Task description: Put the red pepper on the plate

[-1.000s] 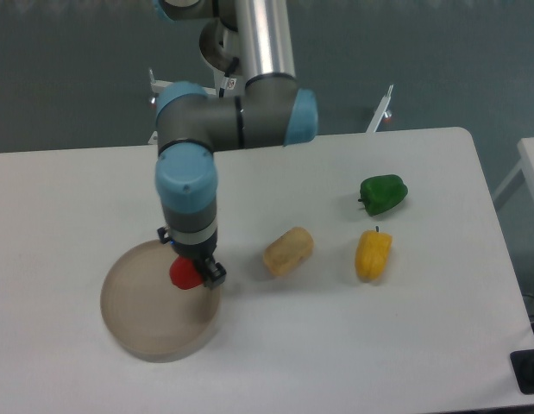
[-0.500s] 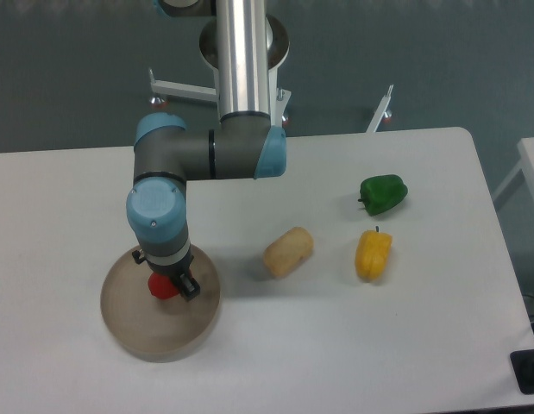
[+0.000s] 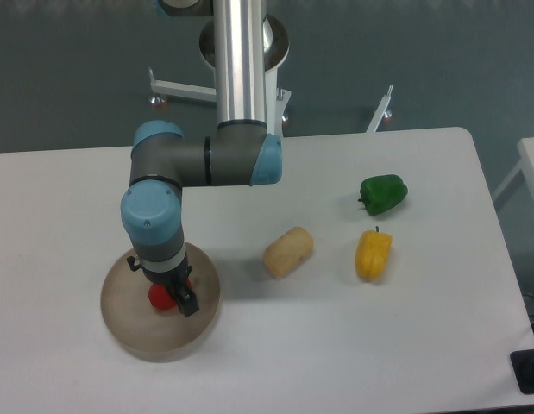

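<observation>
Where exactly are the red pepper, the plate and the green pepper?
red pepper (image 3: 160, 297), fixed camera, visible red side.
plate (image 3: 128, 332), fixed camera, bare front part.
green pepper (image 3: 384, 193), fixed camera, middle of body.

The arm (image 3: 202, 159) bends down at the elbow, wrist vertical, jaws pointing straight downward.

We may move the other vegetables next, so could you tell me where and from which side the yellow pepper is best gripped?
Grip the yellow pepper across its middle, coming from above. It lies on its side, stem pointing toward the green pepper, so its long flanks probably suit the fingers best. Both sides are clear.
</observation>
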Motion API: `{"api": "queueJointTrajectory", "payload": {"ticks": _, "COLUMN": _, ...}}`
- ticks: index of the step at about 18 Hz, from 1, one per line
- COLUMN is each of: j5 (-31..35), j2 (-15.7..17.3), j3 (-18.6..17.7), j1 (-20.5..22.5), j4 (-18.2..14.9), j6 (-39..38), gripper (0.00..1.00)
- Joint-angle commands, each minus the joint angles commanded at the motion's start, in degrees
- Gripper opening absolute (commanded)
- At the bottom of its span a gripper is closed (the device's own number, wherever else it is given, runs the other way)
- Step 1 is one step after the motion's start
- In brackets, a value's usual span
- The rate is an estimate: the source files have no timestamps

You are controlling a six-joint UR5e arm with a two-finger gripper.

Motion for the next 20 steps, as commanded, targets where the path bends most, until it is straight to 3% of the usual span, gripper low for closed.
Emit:
{"api": "queueJointTrajectory", "payload": {"ticks": 3, "j5": -0.52, "j2": 3.95, "j3": 0.0, "j1": 4.39, "j4": -1.31, "j6": 4.04, "gripper": 1.0}}
{"api": "queueJointTrajectory", "payload": {"ticks": 8, "j5": -0.62, "j2": 6.16, "j3": 0.18, "j1": 10.99, "j4": -6.93, "j6": 8.0, "gripper": 1.0}}
{"api": "queueJointTrajectory", "payload": {"ticks": 12, "j5": -0.79, "j2": 7.48, "j3": 0.35, "j1": 16.18, "j4": -11.59, "j6": 16.07, "gripper": 1.0}}
{"api": "queueJointTrajectory", "payload": {"ticks": 20, "j5": -0.7, "j2": 6.43, "j3": -1.05, "j1": 22.69, "j4": -12.04, "j6": 27.5, "gripper": 1.0}}
